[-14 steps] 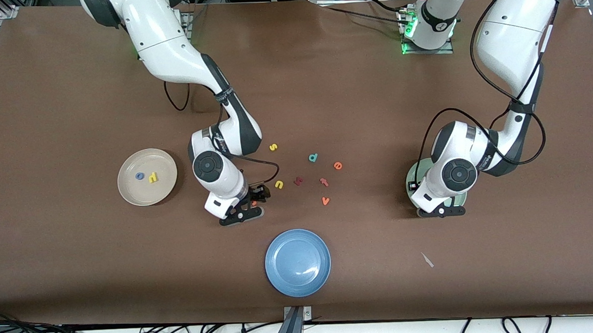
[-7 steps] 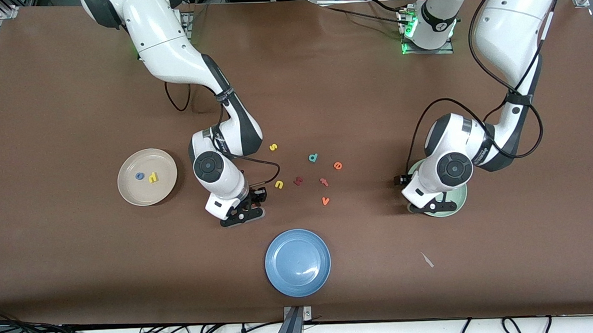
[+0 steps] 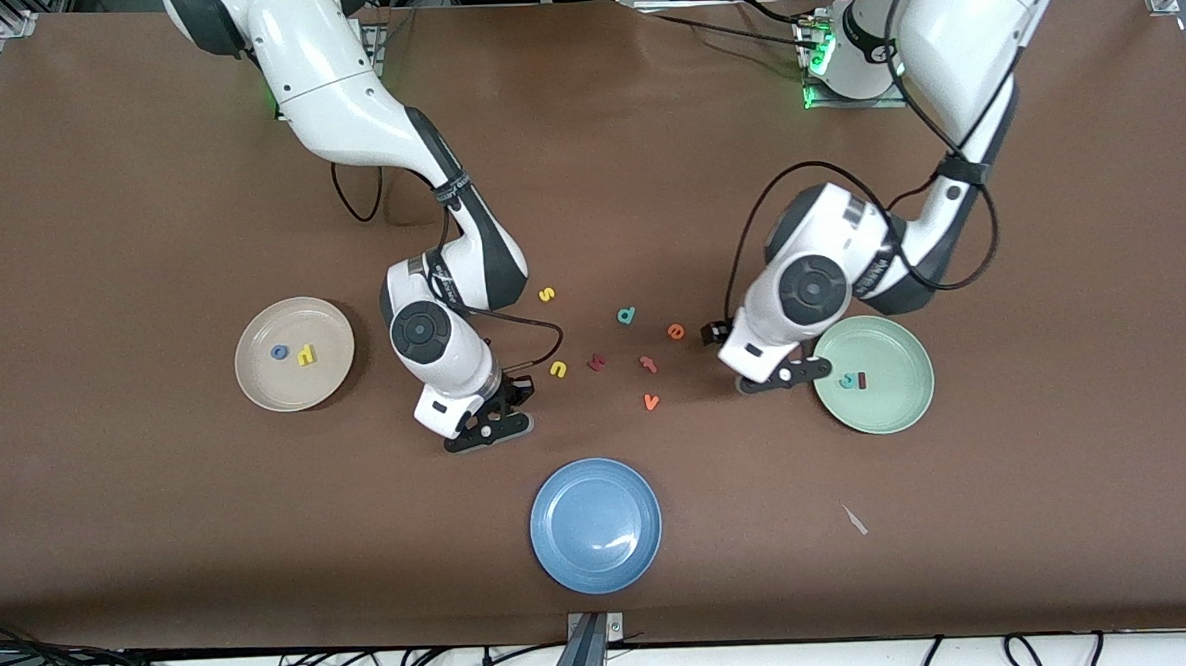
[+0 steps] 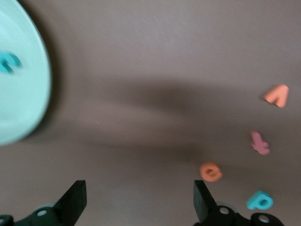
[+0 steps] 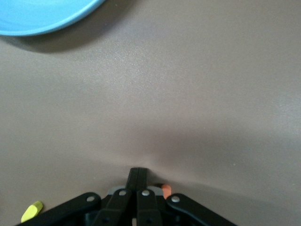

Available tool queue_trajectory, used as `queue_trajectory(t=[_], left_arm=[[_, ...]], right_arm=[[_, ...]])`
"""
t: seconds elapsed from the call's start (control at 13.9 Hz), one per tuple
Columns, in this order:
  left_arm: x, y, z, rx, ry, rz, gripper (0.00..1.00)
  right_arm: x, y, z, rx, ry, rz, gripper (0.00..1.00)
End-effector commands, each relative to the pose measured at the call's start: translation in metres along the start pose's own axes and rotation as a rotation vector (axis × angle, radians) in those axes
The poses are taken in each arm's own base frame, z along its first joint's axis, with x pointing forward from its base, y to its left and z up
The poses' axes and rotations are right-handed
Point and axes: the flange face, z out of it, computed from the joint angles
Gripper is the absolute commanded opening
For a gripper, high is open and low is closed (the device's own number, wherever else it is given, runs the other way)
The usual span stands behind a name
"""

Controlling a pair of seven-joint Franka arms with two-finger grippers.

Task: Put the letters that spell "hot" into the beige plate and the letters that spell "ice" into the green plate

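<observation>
The left gripper [image 3: 721,333] has left the green plate [image 3: 901,400] and now hangs over bare surface [image 3: 162,552] between that plate and the scattered letters, its fingers [image 4: 75,200] spread wide and empty. With the arm gone, the teal c [image 3: 844,382] and the dark red i [image 3: 861,380] show in the plate, side by side. The orange e [image 3: 676,331] lies on the surface just beside this gripper, toward the right arm's end. The right gripper [image 3: 516,396] has closed since a second ago; it sits low near the yellow u [image 3: 558,369], its jaws clenched, with a sliver of orange foam [image 5: 166,190] at the fingertips, too hidden to say whether it is held. The beige plate [image 3: 265,382] holds the blue o [image 3: 280,352] and yellow h [image 3: 305,356], unchanged. The blue plate [image 3: 595,525] lies nearer the camera, apart from everything. Open surface surrounds all three plates; the only crowded area is the letter cluster between the two grippers.
</observation>
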Motion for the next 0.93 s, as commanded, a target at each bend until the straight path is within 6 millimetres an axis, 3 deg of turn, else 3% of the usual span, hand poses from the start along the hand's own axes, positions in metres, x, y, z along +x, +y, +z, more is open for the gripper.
queue_trajectory(t=[0.0, 0.22, 0.43, 0.5, 0.57, 0.72, 0.79, 0.86], left_arm=[[-0.015, 0.025, 0.016, -0.016, -0.010, -0.083, 1.00], [-0.022, 0.047, 0.051, -0.044, -0.010, -0.160, 1.00], [-0.023, 0.057, 0.059, -0.083, 0.009, -0.222, 1.00], [-0.022, 0.058, 0.062, -0.090, 0.010, -0.239, 0.96], [-0.022, 0.059, 0.065, -0.097, 0.012, -0.249, 0.87], [-0.021, 0.060, 0.076, -0.104, 0.008, -0.259, 0.52], [-0.021, 0.060, 0.080, -0.102, 0.003, -0.275, 0.48], [-0.021, 0.060, 0.082, -0.101, 0.001, -0.284, 0.45]], right_arm=[[0.002, -0.003, 0.000, 0.004, -0.018, -0.015, 0.00], [0.004, -0.003, -0.002, 0.006, -0.015, -0.010, 0.00], [0.011, -0.006, -0.015, 0.015, -0.034, -0.008, 0.00], [0.014, -0.007, -0.023, 0.018, -0.052, -0.003, 0.00], [0.016, -0.006, -0.029, 0.019, -0.071, 0.003, 0.00], [0.017, -0.004, -0.035, 0.016, -0.091, 0.005, 0.30], [0.018, -0.002, -0.035, 0.014, -0.091, 0.020, 0.59], [0.019, 0.001, -0.036, 0.016, -0.090, 0.044, 0.79]])
